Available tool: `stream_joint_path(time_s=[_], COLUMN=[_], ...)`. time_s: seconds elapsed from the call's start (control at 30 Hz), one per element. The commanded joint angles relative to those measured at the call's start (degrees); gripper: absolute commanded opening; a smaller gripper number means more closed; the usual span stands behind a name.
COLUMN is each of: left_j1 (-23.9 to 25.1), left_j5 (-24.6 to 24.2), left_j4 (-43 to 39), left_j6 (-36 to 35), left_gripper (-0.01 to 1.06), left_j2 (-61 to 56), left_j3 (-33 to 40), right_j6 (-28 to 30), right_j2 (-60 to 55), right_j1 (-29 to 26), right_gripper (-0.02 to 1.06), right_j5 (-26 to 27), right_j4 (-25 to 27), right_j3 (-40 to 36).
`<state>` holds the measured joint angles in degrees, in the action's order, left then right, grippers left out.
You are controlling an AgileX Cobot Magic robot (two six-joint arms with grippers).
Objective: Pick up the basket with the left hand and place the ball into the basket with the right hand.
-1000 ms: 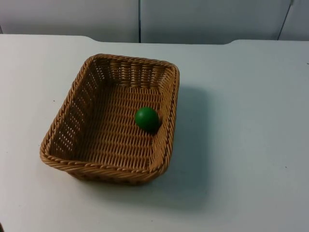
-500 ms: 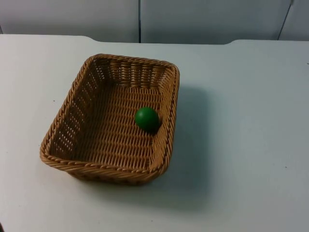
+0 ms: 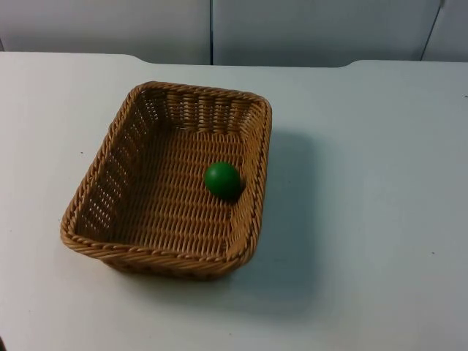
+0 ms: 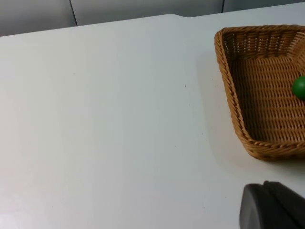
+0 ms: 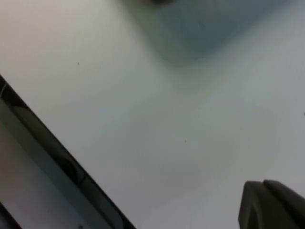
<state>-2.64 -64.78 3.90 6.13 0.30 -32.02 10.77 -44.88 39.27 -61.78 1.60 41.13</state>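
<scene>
Green round ball (image 3: pixel 222 179) sits by the right wall of your brown wicker basket (image 3: pixel 110 157) mid-tabletop (image 3: pixel 380 183); both claws are shut and empty.

A tan woven-wicker basket (image 3: pixel 110 179) holds a plain green ball (image 3: pixel 222 179) on a white table (image 3: pixel 365 183).

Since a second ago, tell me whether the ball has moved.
No. The green ball lies at the same spot against the basket's right wall.
</scene>
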Motion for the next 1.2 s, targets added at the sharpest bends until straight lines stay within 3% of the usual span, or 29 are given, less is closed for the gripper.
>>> stream_joint_path(time_s=[0.0,0.2,0.47,0.53,0.77,0.87,0.9,1.03,1.07,1.17], left_j1=[0.19,0.19,0.19,0.19,0.19,0.19,0.19,0.19,0.19,0.19], left_j5=[0.04,0.04,0.04,0.04,0.04,0.14,0.14,0.14,0.14,0.14], left_j4=[0.47,0.47,0.47,0.47,0.47,0.33,0.33,0.22,0.22,0.22], left_j6=[-0.29,-0.29,-0.29,-0.29,-0.29,-0.29,-0.29,-0.29,-0.29,-0.29], left_gripper=[0.00,0.00,0.00,0.00,0.00,0.00,0.00,0.00,0.00,0.00], left_j2=[-0.30,-0.30,-0.30,-0.30,-0.30,-0.30,-0.30,-0.30,-0.30,-0.30], left_j3=[0.10,0.10,0.10,0.10,0.10,0.10,0.10,0.10,0.10,0.10], right_j6=[-0.36,-2.26,-5.45,-9.81,-9.99,-9.99,-9.99,-9.89,-9.89,-9.89], right_j2=[5.23,20.17,34.58,40.22,44.88,44.88,44.88,44.88,44.88,44.88], right_j1=[0.07,0.07,0.07,0.07,-0.24,-7.29,-7.29,-19.35,-19.35,-27.13], right_gripper=[0.00,0.00,0.00,0.00,0.00,0.00,0.00,0.00,0.00,0.00], right_j5=[0.81,1.36,-0.14,-0.14,-0.11,0.42,0.42,0.42,0.42,0.42], right_j4=[-0.33,-0.23,-0.23,1.05,1.65,2.42,2.42,3.25,3.25,3.25], right_j3=[-4.42,-10.30,-11.82,-11.82,-11.82,-11.59,-11.59,-11.59,-11.59,-11.59])
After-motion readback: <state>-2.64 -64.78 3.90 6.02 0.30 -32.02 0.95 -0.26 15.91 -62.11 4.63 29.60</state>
